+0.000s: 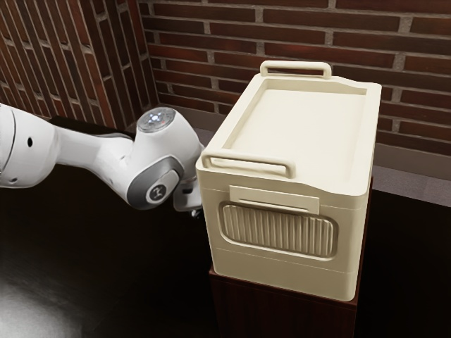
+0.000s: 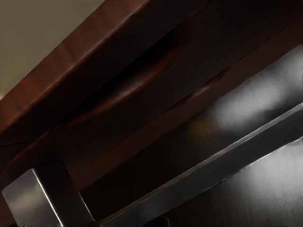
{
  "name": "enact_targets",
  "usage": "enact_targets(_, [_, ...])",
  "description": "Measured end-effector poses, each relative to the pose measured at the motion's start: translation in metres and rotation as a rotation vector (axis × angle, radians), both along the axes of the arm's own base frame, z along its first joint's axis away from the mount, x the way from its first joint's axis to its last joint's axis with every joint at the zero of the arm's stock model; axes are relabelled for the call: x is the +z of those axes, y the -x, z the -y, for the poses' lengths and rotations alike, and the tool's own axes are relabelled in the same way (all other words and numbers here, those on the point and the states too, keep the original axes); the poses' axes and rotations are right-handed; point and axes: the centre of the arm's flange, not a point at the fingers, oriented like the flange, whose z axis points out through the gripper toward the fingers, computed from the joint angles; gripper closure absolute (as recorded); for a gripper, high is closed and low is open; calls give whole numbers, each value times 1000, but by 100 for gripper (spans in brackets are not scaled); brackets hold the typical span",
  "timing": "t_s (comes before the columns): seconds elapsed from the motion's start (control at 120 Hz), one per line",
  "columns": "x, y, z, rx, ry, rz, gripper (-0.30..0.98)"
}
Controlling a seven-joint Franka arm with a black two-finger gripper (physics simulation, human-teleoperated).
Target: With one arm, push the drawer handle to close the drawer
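My gripper [image 1: 196,212] is low beside the left side of the cream box in the exterior view, partly lost against the dark surroundings. Under that box stands the dark red wooden cabinet [image 1: 282,304]; its side toward the arm is hidden there. From the wrist camera, the cabinet's reddish wood [image 2: 71,59] runs diagonally close to my hand, with a curved, shadowed recess below its upper edge. I cannot tell how far out the drawer stands, or whether my gripper touches it.
The cream box [image 1: 278,236] with two top handles rests on the cabinet. A brick wall [image 1: 211,42] rises behind. In the wrist view, a grey metallic block [image 2: 31,198] and a long dark bar [image 2: 213,170] lie near the wood.
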Motion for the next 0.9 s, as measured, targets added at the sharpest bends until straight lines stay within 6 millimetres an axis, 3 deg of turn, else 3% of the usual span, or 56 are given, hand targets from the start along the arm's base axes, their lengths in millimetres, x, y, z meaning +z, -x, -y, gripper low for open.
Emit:
enact_targets(0.142, [9,2,-2,16,16,17,78])
enact_targets(0.25, [33,12,-13,58,50,46,79])
enact_targets(0.3, [58,16,-25,102,80,76,79])
enact_targets(0.325, [75,17,-42,158,100,92,79])
enact_targets(0.383, [113,19,-105,371,160,113,78])
enact_targets(0.417, [132,26,-128,484,202,113,74])
enact_targets(0.483, [149,37,-199,756,278,82,58])
enact_targets(0.55, [183,41,-231,984,364,44,44])
enact_targets(0.6, [203,51,-266,1186,434,-2,34])
enact_targets(0.733, [201,64,-261,1560,485,-156,18])
enact_targets(0.9, [188,77,-260,1955,516,-262,8])
